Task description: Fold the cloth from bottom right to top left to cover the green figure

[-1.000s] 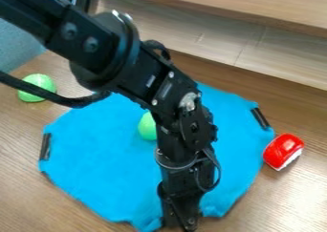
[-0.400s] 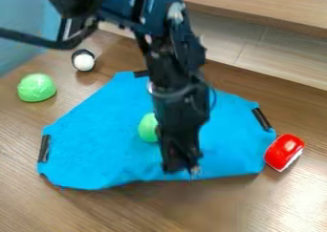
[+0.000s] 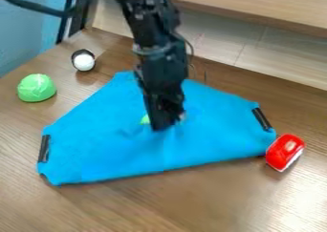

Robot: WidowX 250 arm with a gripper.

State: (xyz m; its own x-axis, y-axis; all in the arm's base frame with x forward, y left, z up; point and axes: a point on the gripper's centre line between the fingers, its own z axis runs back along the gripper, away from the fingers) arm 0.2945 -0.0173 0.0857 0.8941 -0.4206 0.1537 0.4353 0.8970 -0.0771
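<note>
My gripper [image 3: 167, 123] hangs over the middle of the blue cloth [image 3: 105, 142], shut on the cloth's folded-over corner. The cloth's front part is doubled back, leaving a straight fold along the front, from the lower left to near the red object. Just left of the gripper, a small bit of the green figure [image 3: 145, 120] shows on the cloth; the rest is hidden behind the gripper and the folded cloth.
A green rounded object [image 3: 36, 88] lies at the left, and a black and white ball-like object [image 3: 83, 60] behind it. A red object [image 3: 285, 152] sits by the cloth's right corner. Black clips [image 3: 44, 148] [image 3: 261, 119] are on the cloth's left and right edges. A wooden ledge [image 3: 256, 9] runs along the back.
My gripper has moved up the view, away from the front edge, carrying the cloth's front corner back over the cloth. The green figure is now mostly hidden, and the ball-like object behind has come into sight.
</note>
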